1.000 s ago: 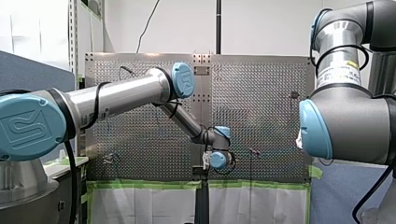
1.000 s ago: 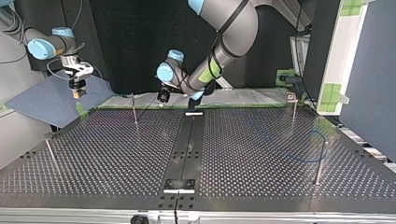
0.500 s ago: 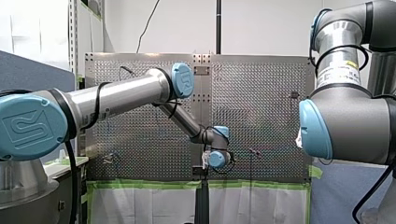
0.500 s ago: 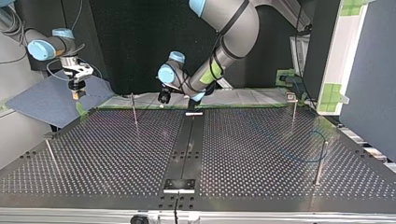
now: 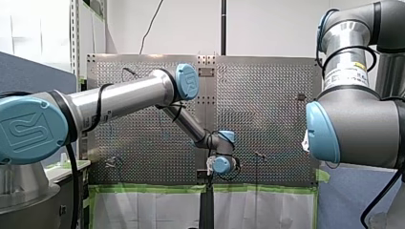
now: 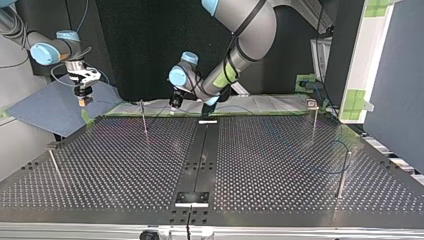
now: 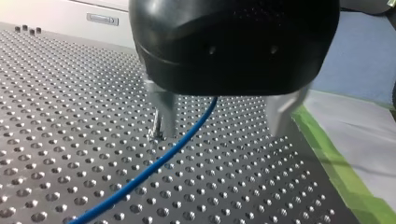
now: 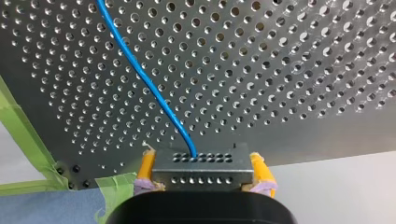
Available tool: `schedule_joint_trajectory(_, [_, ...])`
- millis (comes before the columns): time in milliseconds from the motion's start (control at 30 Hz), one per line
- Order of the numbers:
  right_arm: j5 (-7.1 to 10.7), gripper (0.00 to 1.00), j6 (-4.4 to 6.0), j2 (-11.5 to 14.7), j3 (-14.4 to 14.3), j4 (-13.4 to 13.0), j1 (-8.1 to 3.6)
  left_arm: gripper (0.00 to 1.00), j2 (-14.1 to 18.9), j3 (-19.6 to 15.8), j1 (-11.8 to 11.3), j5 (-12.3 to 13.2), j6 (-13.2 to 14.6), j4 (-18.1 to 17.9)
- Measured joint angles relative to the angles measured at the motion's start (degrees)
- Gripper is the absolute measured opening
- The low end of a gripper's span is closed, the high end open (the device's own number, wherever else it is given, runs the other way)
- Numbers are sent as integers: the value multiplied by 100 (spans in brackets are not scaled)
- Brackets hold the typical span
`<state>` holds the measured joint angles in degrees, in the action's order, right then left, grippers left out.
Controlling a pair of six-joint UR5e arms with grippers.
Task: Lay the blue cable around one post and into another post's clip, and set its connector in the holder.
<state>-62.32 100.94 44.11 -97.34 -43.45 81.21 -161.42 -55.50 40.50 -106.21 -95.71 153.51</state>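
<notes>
In the top view the black centre strip (image 6: 201, 150) runs across the perforated table (image 6: 280, 200) from its near edge to its far edge. Closest in stand a near right post (image 6: 342, 175) and a near left post (image 6: 54, 162), each well out from the strip. Further back are a far left post (image 6: 144, 117) and a far right post (image 6: 315, 119) with a small clip on top. At the strip's far end, just to its left, my left gripper (image 6: 173, 105) hangs low over the table. Its metal fingers (image 7: 161, 112) are spread wide, and the blue cable (image 7: 154, 165) lies on the holes between them, nearer one finger and pinched by neither. Green tape (image 7: 327, 154) edges the table beside it. My left arm comes down from above the strip, its forearm slanting towards the wrist. Furthest off, well to the strip's left and past the table's far corner, my right gripper (image 6: 82, 96) points down over a blue-grey sheet (image 6: 45, 107). Its yellow pads (image 8: 147, 165) are clamped on the cable's grey connector (image 8: 203, 177), from which the cable runs out across the table.
</notes>
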Motion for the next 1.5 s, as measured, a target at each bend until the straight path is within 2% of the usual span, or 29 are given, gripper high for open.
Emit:
schedule_joint_trajectory(133, [0,0,-8,-1,0,17,6,100,18,-21,55,-61,1,25])
schedule_joint_trajectory(233, [0,0,-51,0,-1,66,36,100,91,-99,107,-71,32,23])
schedule_joint_trajectory(600, [-18,0,-199,-2,0,298,138,100,624,-636,236,-84,82,-92])
schedule_joint_trajectory(767, [-46,0,-230,-1,-1,384,166,100,784,-887,326,13,126,-82])
schedule_joint_trajectory(1167, [-59,0,-231,-6,-3,404,204,100,809,-1329,509,492,137,-81])
schedule_joint_trajectory(1500, [-51,0,-198,-11,-3,376,214,100,811,-1341,569,539,63,-109])
